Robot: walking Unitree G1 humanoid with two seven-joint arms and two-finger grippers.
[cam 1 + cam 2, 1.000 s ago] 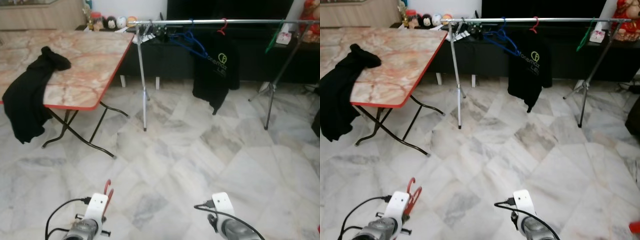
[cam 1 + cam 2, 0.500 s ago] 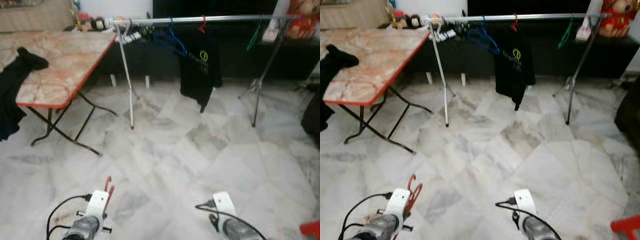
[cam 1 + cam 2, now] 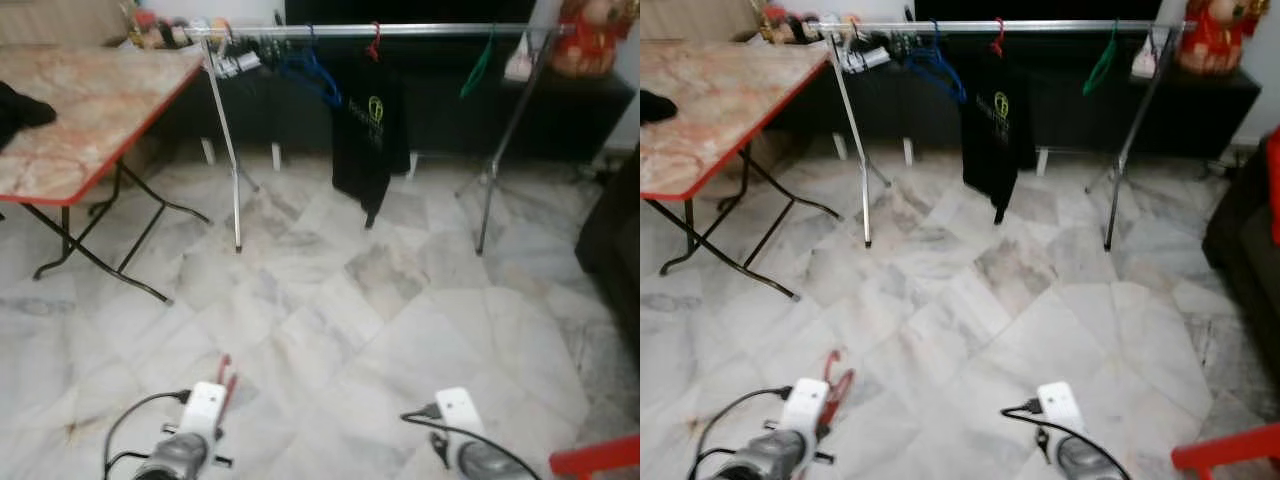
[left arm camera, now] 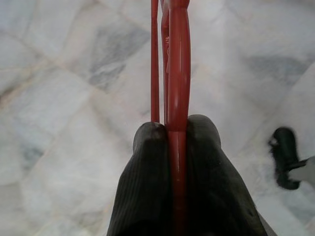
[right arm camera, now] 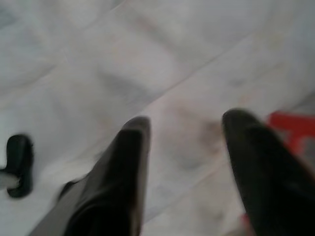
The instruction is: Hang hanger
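The left gripper (image 4: 170, 132) is clenched on a red hanger (image 4: 177, 64), whose thin bars run straight out from between the two black fingers (image 4: 147, 167) over the marble floor (image 3: 400, 300). In the head views that same hanger (image 3: 837, 380) pokes up just ahead of the left arm, at about table-top height and well short of the clothes rail (image 3: 420, 30). The right gripper (image 5: 184, 132) is released, its fingers (image 5: 128, 162) spread apart with nothing between them, hanging above pale tiles; a red object (image 5: 293, 130) lies on the floor just beyond one finger, too blurred to identify. The rail runs across the far side of the room on slanted metal legs (image 3: 225, 150). On it hang a blue hanger (image 3: 305, 70) near the left end, a black shirt (image 3: 368, 140) on a red hook about the middle, and a green hanger (image 3: 478, 68) towards the right end. A folding table (image 3: 100, 110) with a marble-patterned top and red edge stands at the left, a black garment (image 3: 18, 105) lying on its left edge. A red bar (image 3: 595, 458) shows at the lower right corner of the floor beside the right arm.
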